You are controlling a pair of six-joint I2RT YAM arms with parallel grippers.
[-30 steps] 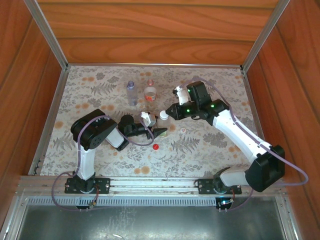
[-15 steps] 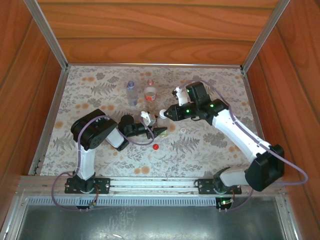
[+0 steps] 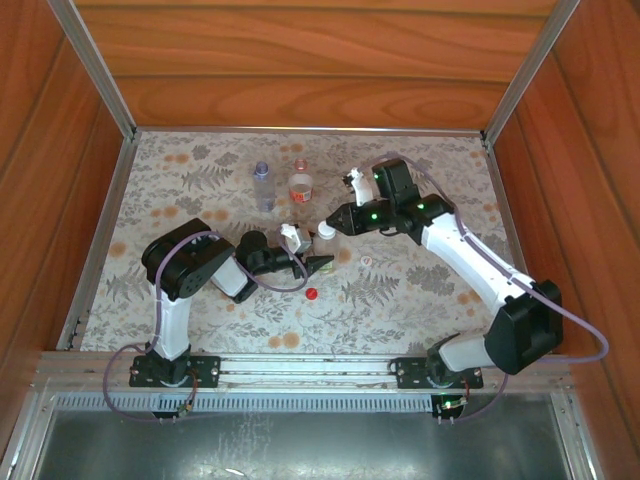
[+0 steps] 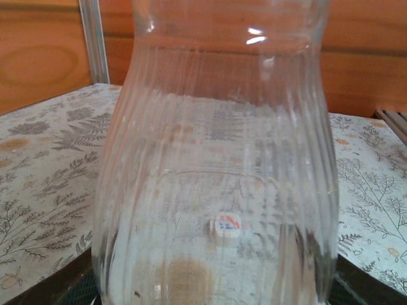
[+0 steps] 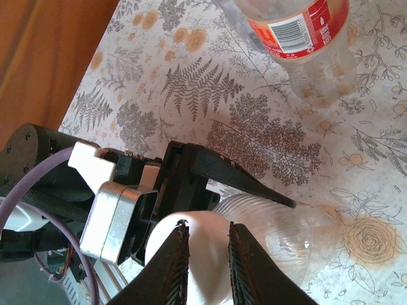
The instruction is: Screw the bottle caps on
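A clear ribbed bottle is held off the table, with my left gripper shut on its body. It looms close in the left wrist view as the bottle, with a dark finger at the lower edge. A white cap sits on its neck, and my right gripper's nearly shut tips are against it. In the right wrist view both fingertips are in front of the white cap. A red cap and a small pale cap lie on the cloth.
A bluish unlabelled bottle and a red-and-white labelled bottle stand upright behind the grippers. The labelled bottle is close to the right wrist. Wooden walls enclose the floral tablecloth.
My right wrist has shifted slightly left and back over the cap, its fingers staying at it. The left arm and its bottle have held still.
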